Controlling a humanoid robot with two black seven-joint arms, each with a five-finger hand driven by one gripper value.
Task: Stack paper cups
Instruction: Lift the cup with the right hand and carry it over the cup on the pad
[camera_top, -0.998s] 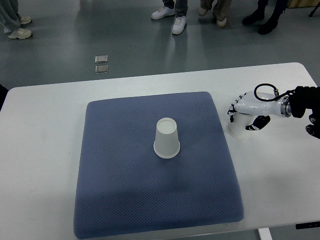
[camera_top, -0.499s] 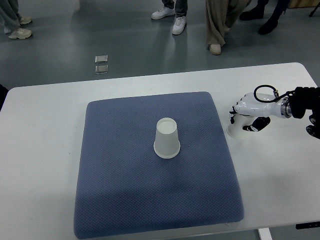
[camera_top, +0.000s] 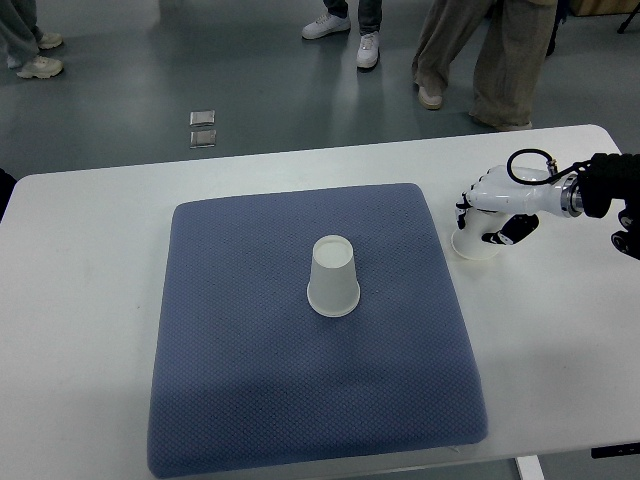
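A white paper cup (camera_top: 333, 277) stands upside down in the middle of the blue-grey mat (camera_top: 240, 380). A second white paper cup (camera_top: 471, 243), also upside down, is held just above the white table just right of the mat's right edge. My right hand (camera_top: 489, 218) comes in from the right edge and is curled around this second cup, covering its top and sides. Only the cup's lower wall and rim show between and under the fingers (camera_top: 465, 212). The left arm is not in view.
The white table (camera_top: 80, 300) carries the mat; its right edge is close behind my right arm. Several people's legs and shoes (camera_top: 480, 60) stand on the floor beyond the far edge. Two small floor plates (camera_top: 203, 129) lie on the floor.
My right hand with the cup has shifted a little up. The person in beige trousers beyond the table has stepped to the right.
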